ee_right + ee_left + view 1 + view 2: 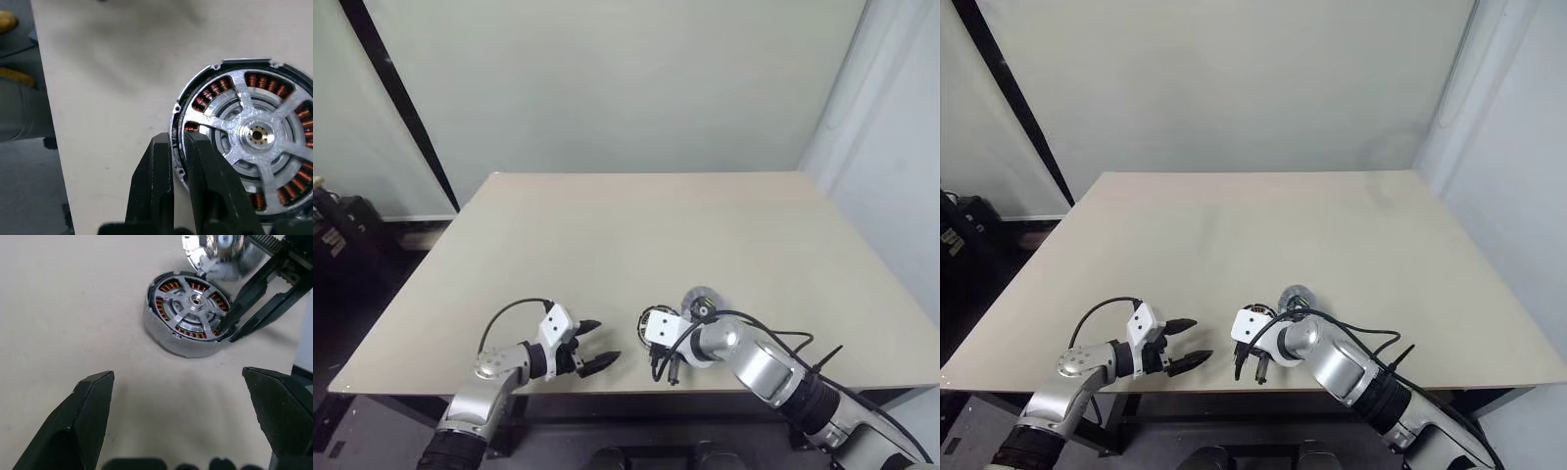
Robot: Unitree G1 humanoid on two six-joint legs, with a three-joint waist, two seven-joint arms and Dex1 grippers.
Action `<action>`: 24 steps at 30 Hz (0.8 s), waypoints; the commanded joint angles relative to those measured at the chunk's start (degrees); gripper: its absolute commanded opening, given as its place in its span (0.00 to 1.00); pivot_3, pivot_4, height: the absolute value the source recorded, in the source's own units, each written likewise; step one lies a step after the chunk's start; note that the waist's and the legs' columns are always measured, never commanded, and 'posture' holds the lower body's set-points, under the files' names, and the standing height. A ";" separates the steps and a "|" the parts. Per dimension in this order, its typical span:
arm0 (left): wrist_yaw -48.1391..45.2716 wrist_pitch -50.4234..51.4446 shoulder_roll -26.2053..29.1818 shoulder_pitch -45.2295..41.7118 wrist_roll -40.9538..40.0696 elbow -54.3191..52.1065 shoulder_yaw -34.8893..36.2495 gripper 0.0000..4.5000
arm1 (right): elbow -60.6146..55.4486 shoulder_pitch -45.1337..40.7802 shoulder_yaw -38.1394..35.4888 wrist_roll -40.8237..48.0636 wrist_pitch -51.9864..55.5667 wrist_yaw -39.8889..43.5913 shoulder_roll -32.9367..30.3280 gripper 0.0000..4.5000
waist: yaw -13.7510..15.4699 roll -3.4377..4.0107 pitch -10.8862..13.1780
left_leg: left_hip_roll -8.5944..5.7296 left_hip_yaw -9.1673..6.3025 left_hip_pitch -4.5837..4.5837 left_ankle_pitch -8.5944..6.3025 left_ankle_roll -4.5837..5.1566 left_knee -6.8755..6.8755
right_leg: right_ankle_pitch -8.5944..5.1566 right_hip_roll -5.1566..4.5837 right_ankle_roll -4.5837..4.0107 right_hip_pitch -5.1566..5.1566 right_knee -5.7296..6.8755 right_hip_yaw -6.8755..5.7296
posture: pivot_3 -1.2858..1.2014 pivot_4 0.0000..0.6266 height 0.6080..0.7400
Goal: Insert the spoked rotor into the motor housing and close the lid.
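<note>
The motor housing (pixel 182 172) lies near the table's front edge, copper windings showing under the spoked rotor (pixel 254 134) that sits inside it. The lid (pixel 222 252), a grey disc, stands tilted up behind the housing and is joined to it; from the head it appears at the lid (pixel 703 301). My right gripper (pixel 178 139) is shut on the housing's rim, one finger outside the wall and one inside. My left gripper (pixel 597 344) hovers open a short way left of the housing (pixel 186 316), with nothing between its fingers (pixel 90 404).
The beige table (pixel 636 225) stretches wide behind the parts. Its front edge runs just under both arms. A black cable (pixel 773 338) loops along my right forearm. Dark gear (pixel 337 230) sits on the floor off the left side.
</note>
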 commanded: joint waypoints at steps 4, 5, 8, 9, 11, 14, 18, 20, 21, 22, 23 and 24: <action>0.20 -0.48 0.10 -0.56 0.19 -1.44 0.75 1.00 | -5.88 0.38 -5.82 4.39 10.75 -0.10 5.66 0.01 | -0.03 0.00 0.00 | 0.01 0.00 -0.01 0.00 0.00 -0.02 | 0.00 0.00 0.00 -0.05 0.02 0.00 | 0.52 0.00 1.00; 0.18 -0.56 0.10 -0.58 0.21 -1.30 0.82 1.00 | -6.57 0.24 -6.16 5.33 12.49 0.22 6.45 0.01 | -0.02 0.00 0.00 | 0.01 0.00 -0.01 0.00 0.00 -0.04 | 0.00 0.00 0.00 -0.07 0.03 0.00 | 0.52 0.00 1.00; 0.22 -0.70 0.08 -0.60 0.22 -1.10 0.99 1.00 | -7.76 -0.11 -6.44 7.34 15.07 0.78 7.78 0.01 | -0.01 0.01 0.00 | 0.01 -0.03 -0.01 0.00 0.00 -0.15 | 0.03 0.01 0.04 -0.10 0.03 -0.01 | 0.52 0.00 1.00; 0.23 -0.73 0.10 -0.59 0.21 -1.08 1.05 1.00 | -7.99 -0.31 -6.04 7.67 15.34 0.95 7.88 0.01 | -0.01 0.01 0.00 | 0.01 -0.03 -0.01 0.00 0.00 -0.17 | 0.06 0.01 0.09 -0.11 0.03 -0.01 | 0.52 0.00 1.00; 0.26 -0.77 0.10 -0.55 0.16 -1.08 1.15 1.00 | -8.17 -0.49 -5.32 8.00 15.53 0.84 7.98 0.01 | -0.01 0.01 0.00 | -0.01 -0.03 -0.02 -0.01 0.00 -0.18 | 0.06 0.00 0.10 -0.10 0.01 0.00 | 0.52 0.00 1.00; 0.26 -0.83 0.23 -0.28 0.01 -1.23 1.42 1.00 | -7.60 -0.33 -4.58 7.93 14.84 0.01 8.33 0.01 | -0.01 0.01 0.00 | -0.02 -0.02 -0.03 -0.01 -0.01 -0.16 | 0.05 -0.02 0.08 -0.10 0.00 0.00 | 0.52 0.00 1.00; 0.12 -0.85 0.45 0.03 -0.14 -1.34 1.68 1.00 | -6.99 -0.23 -3.83 7.57 13.98 -0.67 8.45 0.01 | -0.04 0.01 0.00 | -0.01 -0.02 -0.02 -0.01 -0.01 -0.15 | 0.01 -0.02 0.01 -0.10 0.00 -0.01 | 0.52 0.00 1.00; 0.11 -0.75 0.53 0.11 -0.20 -1.40 1.77 1.00 | -6.52 -0.30 -3.23 6.69 12.37 -1.19 7.82 0.01 | -0.02 0.01 0.00 | 0.00 -0.02 -0.02 -0.01 -0.01 -0.15 | 0.01 -0.01 0.01 -0.10 0.01 -0.01 | 0.52 0.00 1.00; 0.11 -0.67 0.56 0.13 -0.23 -1.45 1.81 1.00 | -6.41 -0.54 -2.64 6.18 11.57 -1.15 7.11 0.01 | -0.02 0.01 0.00 | -0.01 -0.02 -0.02 -0.01 -0.01 -0.16 | 0.01 -0.01 0.01 -0.10 0.01 -0.01 | 0.52 0.00 1.00; 0.10 -0.63 0.59 0.16 -0.26 -1.46 1.84 1.00 | -6.37 -0.66 -2.28 5.90 10.98 -1.19 6.65 0.01 | -0.02 0.01 0.01 | -0.01 -0.02 -0.02 -0.01 -0.01 -0.16 | 0.01 -0.02 0.01 -0.10 0.00 -0.01 | 0.52 0.00 1.00; 0.06 -0.57 0.64 0.20 -0.32 -1.49 1.89 1.00 | -6.51 -0.65 -2.26 5.85 10.78 -1.34 6.41 0.01 | -0.02 0.01 0.01 | -0.01 -0.01 -0.03 -0.01 -0.01 -0.15 | 0.01 -0.02 0.01 -0.10 0.00 0.00 | 0.52 0.00 1.00; -0.01 -0.49 0.72 0.22 -0.42 -1.53 1.97 1.00 | -6.87 -0.76 -2.21 6.01 10.86 -1.14 6.06 0.09 | -0.02 0.01 0.01 | -0.02 -0.01 -0.03 -0.01 -0.01 -0.15 | 0.01 -0.02 0.01 -0.10 0.00 0.00 | 0.52 0.00 1.00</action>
